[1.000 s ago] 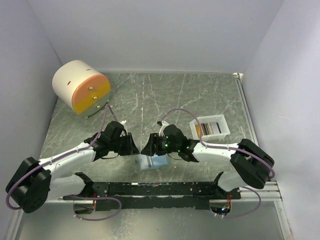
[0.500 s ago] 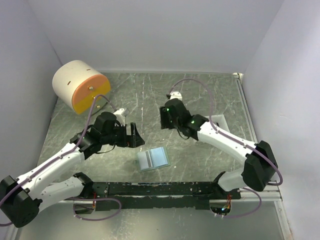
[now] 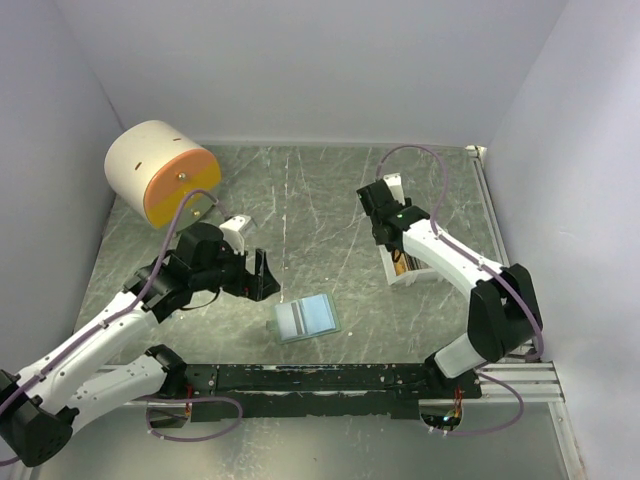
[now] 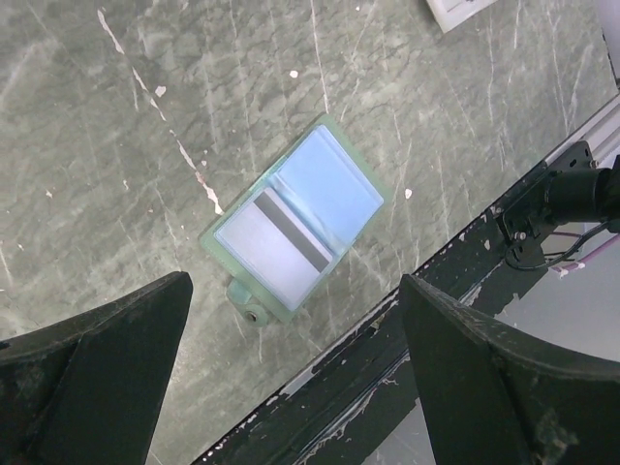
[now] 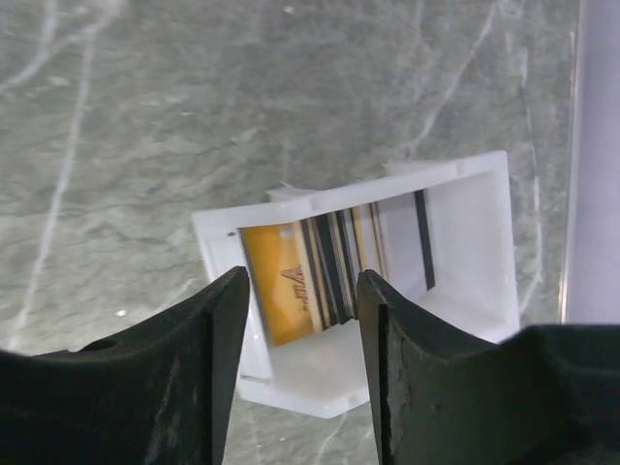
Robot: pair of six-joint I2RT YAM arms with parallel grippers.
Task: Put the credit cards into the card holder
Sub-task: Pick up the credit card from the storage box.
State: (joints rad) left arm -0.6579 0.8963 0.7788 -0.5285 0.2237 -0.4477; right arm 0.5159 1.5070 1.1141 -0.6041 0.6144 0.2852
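The card holder (image 3: 306,318) lies open on the table near the front, pale blue inside; in the left wrist view the card holder (image 4: 334,189) has a grey credit card with a dark stripe (image 4: 276,242) in one pocket. My left gripper (image 3: 262,275) hangs wide open, up and to the left of it, and holds nothing (image 4: 294,286). Over the white tray (image 3: 418,278), my right gripper (image 3: 388,232) is open and empty (image 5: 302,276). Several credit cards (image 5: 286,281), orange and striped, lie overlapping in the tray (image 5: 475,242) below its jaws.
A round cream-and-orange drawer cabinet (image 3: 160,180) stands at the back left. The black mounting rail (image 3: 320,378) runs along the near edge, close below the card holder. The right wall is just beyond the tray.
My left gripper opened wide and rose at the left of the card holder. My right arm swung from the card holder to above the tray, its jaws narrowing slightly.
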